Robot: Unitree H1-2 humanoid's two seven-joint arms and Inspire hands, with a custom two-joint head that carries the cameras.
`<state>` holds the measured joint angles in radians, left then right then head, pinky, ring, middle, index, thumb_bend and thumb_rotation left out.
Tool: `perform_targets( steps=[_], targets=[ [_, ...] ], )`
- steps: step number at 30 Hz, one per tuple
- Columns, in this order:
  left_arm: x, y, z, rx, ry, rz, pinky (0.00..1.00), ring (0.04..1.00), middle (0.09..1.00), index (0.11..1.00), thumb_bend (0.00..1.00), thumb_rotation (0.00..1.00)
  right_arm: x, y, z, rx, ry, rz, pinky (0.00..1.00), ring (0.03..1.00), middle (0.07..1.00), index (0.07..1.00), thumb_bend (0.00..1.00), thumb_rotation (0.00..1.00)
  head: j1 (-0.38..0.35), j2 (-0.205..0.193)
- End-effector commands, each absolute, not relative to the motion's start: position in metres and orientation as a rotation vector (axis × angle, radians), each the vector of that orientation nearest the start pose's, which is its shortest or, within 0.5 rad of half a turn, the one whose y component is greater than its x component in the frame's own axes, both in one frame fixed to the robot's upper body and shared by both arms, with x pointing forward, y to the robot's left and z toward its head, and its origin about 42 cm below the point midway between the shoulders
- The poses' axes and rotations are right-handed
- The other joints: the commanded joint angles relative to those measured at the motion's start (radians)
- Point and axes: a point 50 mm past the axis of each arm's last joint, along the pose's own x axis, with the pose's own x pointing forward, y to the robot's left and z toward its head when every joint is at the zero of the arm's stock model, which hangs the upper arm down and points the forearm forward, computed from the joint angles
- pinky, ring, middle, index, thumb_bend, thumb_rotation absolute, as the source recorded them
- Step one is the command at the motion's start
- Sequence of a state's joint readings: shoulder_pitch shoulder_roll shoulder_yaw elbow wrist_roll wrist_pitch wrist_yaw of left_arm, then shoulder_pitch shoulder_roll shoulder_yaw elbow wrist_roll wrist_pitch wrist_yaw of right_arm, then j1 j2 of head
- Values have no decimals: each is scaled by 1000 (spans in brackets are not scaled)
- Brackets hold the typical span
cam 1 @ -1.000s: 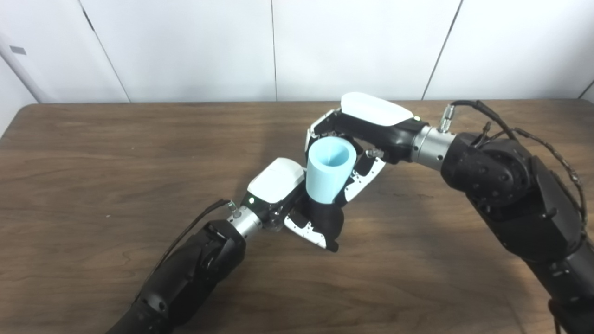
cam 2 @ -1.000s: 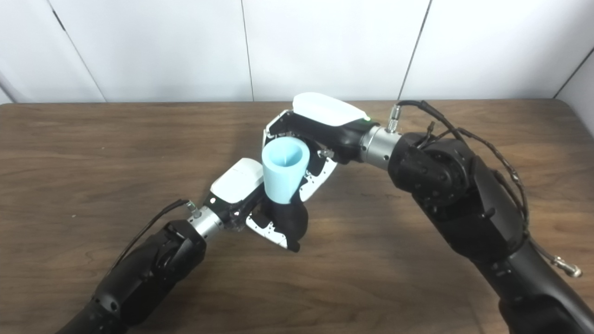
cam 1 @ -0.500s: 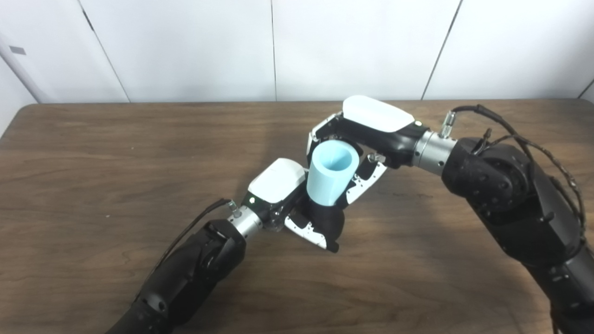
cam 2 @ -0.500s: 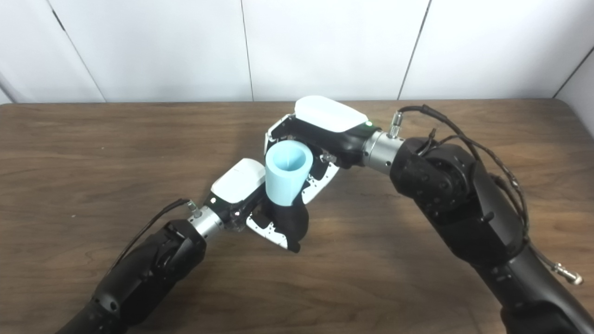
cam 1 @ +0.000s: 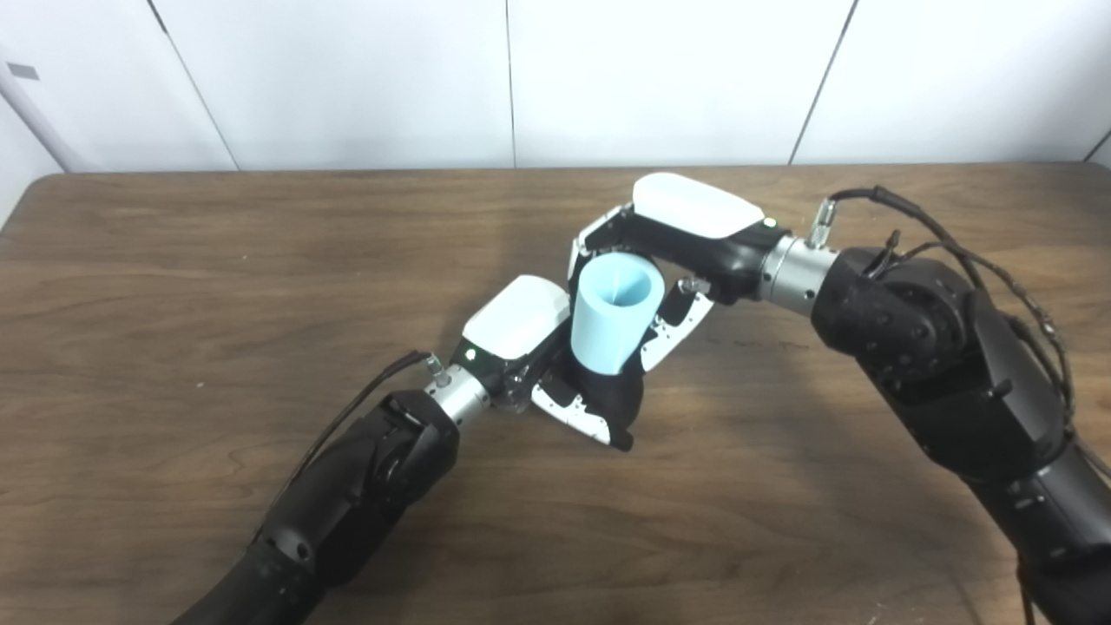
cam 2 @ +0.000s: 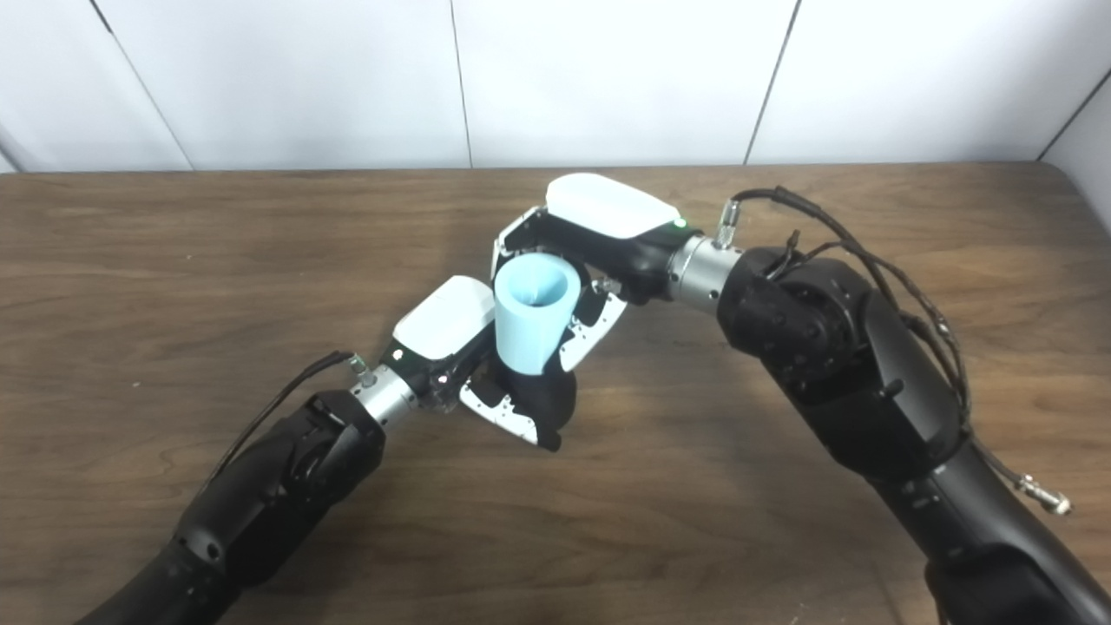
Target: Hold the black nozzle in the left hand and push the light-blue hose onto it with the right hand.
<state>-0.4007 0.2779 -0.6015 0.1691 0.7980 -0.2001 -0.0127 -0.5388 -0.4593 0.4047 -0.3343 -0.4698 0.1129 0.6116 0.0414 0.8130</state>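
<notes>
- The wooden surface [cam 1: 217,260] carries nothing else in view; both arms meet over its middle, above the wood.
- The right robot hand [cam 1: 673,252] comes in from the far right and is wrapped around the light-blue hose [cam 1: 612,314], white-tipped fingers [cam 1: 675,325] pressed on its far side. It is grasping the hose.
- The left robot hand [cam 1: 555,365] sits just below and to the left, curled around the black nozzle [cam 1: 612,395]. It is grasping the nozzle, most of which is hidden by its fingers.
- The hose stands nearly upright, wide open mouth facing up, narrow lower end touching the top of the nozzle. How far it has slid on cannot be told; the joint is hidden.
- Judged from this, the push-on step is in hand: both parts are gripped and mated end to end.
- The next move likely calls for the right hand to press down along the hose's own axis while the left braces the nozzle firmly, keeping both in line so the soft-looking hose does not buckle or skid off sideways.
</notes>
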Motion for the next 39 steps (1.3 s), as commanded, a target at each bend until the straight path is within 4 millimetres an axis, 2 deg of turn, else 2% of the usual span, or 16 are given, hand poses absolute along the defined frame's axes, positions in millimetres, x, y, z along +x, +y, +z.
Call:
perform_targets(
  steps=[1,6,9,10,12,13,15,16,17,19,20,24,27,29,37,39],
  targets=[
    [337,136,99,1252,-366,-783,265,341,468,482,527,0,353,-168,285,-1185,-461,857,242,302,417,525,522,0,1,2],
    [337,135,98,1253,-362,-784,264,347,472,482,528,0,349,-168,286,-1185,-460,862,240,303,418,523,522,0,2,1],
    [337,135,97,1254,-358,-787,266,362,406,495,522,0,348,-169,293,-1127,-464,842,235,299,418,530,521,0,4,-2],
    [337,135,97,1255,-357,-788,267,362,401,495,522,0,347,-169,299,-1125,-466,830,251,321,447,510,525,0,4,-3],
    [337,136,96,1252,-354,-789,266,359,397,496,521,0,345,-171,312,-1140,-468,802,330,424,478,643,557,0,2,-4],
    [337,137,96,1251,-352,-790,264,353,434,489,524,0,343,-172,321,-1148,-481,781,429,553,618,744,722,143,2,-6],
    [338,137,95,1252,-350,-791,260,348,464,483,527,0,343,-174,331,-1141,-501,748,518,680,762,856,877,288,1,-7],
    [338,138,95,1253,-350,-792,256,347,468,483,527,0,344,-175,334,-1126,-512,731,543,729,828,898,903,317,0,-9],
    [338,138,95,1254,-349,-792,256,350,433,489,524,0,345,-176,336,-1116,-518,720,587,785,881,931,921,330,0,-9],
    [338,139,94,1255,-352,-790,257,352,404,494,522,0,346,-178,344,-1120,-525,686,652,861,950,975,942,348,-3,-12],
    [338,139,94,1257,-354,-789,258,353,438,488,525,0,346,-179,347,-1120,-517,669,675,888,975,988,949,355,-3,-12],
    [338,140,94,1255,-354,-788,241,330,470,482,528,0,347,-189,361,-1065,-501,607,742,984,999,1000,992,296,-4,-10],
    [338,141,94,1252,-351,-789,223,307,471,482,528,0,348,-198,371,-1030,-499,563,858,999,1000,1000,1000,255,-6,-10],
    [338,141,94,1256,-350,-793,220,306,471,482,528,0,348,-202,376,-1031,-502,539,896,1000,1000,1000,1000,259,-6,-10],
    [338,140,93,1264,-341,-798,232,323,472,482,528,0,341,-211,386,-1030,-481,551,820,1000,1000,1000,1000,317,1,-9],
    [338,140,93,1265,-339,-798,237,328,472,482,528,0,338,-213,387,-1033,-477,596,854,1000,1000,1000,1000,294,1,-10]
  ],
)
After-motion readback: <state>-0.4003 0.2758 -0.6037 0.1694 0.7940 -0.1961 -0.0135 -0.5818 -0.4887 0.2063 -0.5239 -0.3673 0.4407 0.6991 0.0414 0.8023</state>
